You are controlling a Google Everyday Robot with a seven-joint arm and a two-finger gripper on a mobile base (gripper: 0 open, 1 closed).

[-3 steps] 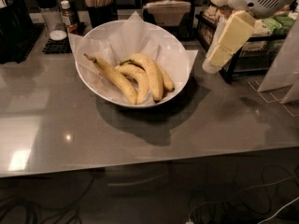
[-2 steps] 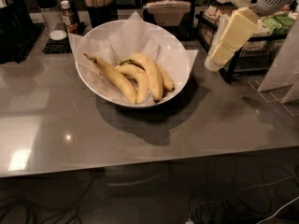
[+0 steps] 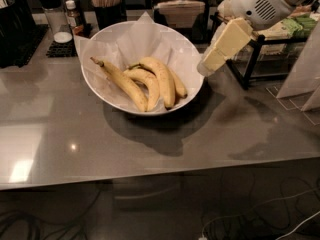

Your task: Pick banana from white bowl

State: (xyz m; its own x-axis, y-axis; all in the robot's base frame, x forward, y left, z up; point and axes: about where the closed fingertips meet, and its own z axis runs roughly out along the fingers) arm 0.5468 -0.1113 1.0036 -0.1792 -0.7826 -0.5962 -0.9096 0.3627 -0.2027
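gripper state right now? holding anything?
Gripper: open or closed cannot be told; it is by the right rim of the white bowl, bananas lying inside.

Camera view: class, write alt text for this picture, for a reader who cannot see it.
A white bowl lined with crinkled paper holds several yellow bananas on a grey table. The robot's cream gripper hangs beside the bowl's rim on the picture's right, apart from the bananas.

The bowl (image 3: pixel 96 90) stood on the desk (image 3: pixel 150 154), toward its back edge. The bananas (image 3: pixel 150 81) lay side by side in it. The pincer (image 3: pixel 212 61) hung just right of the bowl's rim. A shaker (image 3: pixel 53 15) stood behind, left.
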